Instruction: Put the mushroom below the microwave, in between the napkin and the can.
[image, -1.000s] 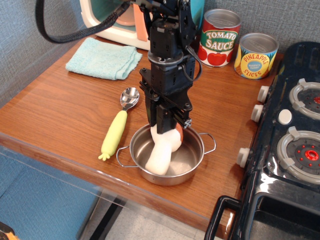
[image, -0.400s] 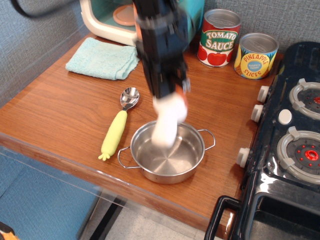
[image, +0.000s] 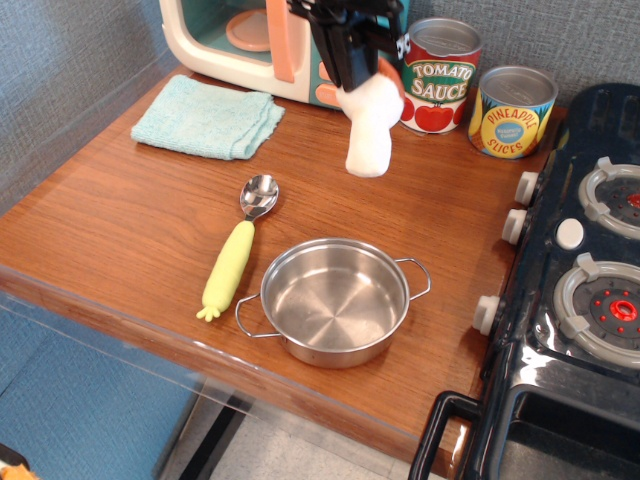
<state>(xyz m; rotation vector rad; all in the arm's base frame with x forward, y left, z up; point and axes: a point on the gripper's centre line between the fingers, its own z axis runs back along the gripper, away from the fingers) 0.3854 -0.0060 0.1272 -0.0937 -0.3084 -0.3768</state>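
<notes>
My gripper (image: 366, 82) is shut on the mushroom (image: 370, 132) and holds it in the air by its reddish-brown cap, the thick white stem hanging down. It hangs in front of the microwave (image: 232, 42), which stands at the back with a cream body, teal front and peach handle. The light teal napkin (image: 208, 116) lies flat to the left. The tomato sauce can (image: 438, 75) stands just to the right of the mushroom. The stem's tip hangs clear of the table.
A pineapple slices can (image: 511, 111) stands right of the tomato can. A steel pot (image: 334, 302), now empty, sits near the front edge. A spoon with a yellow handle (image: 238, 253) lies left of it. A toy stove (image: 585, 260) fills the right side.
The gripper lifted the mushroom out of the pot and carried it back and slightly right, to the spot in front of the microwave. The pot is left empty.
</notes>
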